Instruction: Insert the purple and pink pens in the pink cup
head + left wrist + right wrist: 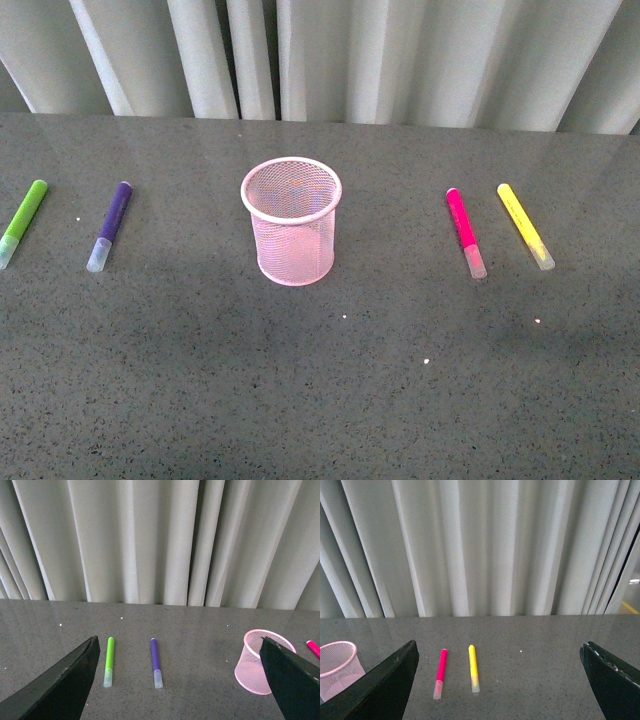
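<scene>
Grey speckled table (pixel 320 400) runs back to a pale pleated curtain (pixel 400 60). Your left fingers (pixel 65 685) are spread wide and grip nothing. Ahead of them the purple pen (pixel 110 225) lies flat on the table with its clear cap toward you. The lime-green marker (pixel 22 222) lies near it, roughly parallel, on the side away from the cup. Your right fingers (pixel 380 685) are spread just as wide and are also bare. Ahead of them the pink pen (pixel 465 232) lies flat, cap toward you, with the yellow marker (pixel 524 226) near it on its outer side. Between the two pairs, the pink cup (pixel 292 222) stands upright at the middle of the table, mouth open upward. The purple pen is well off to its left and the pink pen well off to its right, neither touching it.
</scene>
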Controlling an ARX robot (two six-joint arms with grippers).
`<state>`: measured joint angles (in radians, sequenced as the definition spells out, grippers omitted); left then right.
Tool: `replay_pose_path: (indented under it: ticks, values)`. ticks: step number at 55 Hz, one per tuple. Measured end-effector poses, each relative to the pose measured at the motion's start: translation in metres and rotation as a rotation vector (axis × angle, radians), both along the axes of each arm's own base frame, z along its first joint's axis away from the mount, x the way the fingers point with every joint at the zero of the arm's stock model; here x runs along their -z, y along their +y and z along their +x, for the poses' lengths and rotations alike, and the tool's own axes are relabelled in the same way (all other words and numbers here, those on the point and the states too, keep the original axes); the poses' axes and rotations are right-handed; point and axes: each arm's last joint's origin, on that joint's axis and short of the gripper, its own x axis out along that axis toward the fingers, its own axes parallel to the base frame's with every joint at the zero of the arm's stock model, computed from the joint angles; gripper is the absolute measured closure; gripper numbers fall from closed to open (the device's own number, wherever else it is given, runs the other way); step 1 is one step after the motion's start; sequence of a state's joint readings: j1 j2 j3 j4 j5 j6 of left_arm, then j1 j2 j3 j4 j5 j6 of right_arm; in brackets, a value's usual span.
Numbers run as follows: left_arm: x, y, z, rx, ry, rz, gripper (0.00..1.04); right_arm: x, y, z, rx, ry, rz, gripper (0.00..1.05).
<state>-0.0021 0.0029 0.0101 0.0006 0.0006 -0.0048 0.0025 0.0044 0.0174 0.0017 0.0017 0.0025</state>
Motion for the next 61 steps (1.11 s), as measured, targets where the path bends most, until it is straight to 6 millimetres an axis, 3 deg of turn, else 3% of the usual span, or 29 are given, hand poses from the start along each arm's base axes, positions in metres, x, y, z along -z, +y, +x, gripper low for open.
replay_pose_path:
  ticks: [61]
  values:
    - [0.0000, 0.0000, 0.0000, 0.000, 0.000, 0.000, 0.07, 0.0000, 0.0000, 0.0000, 0.000, 0.000, 0.000, 0.07]
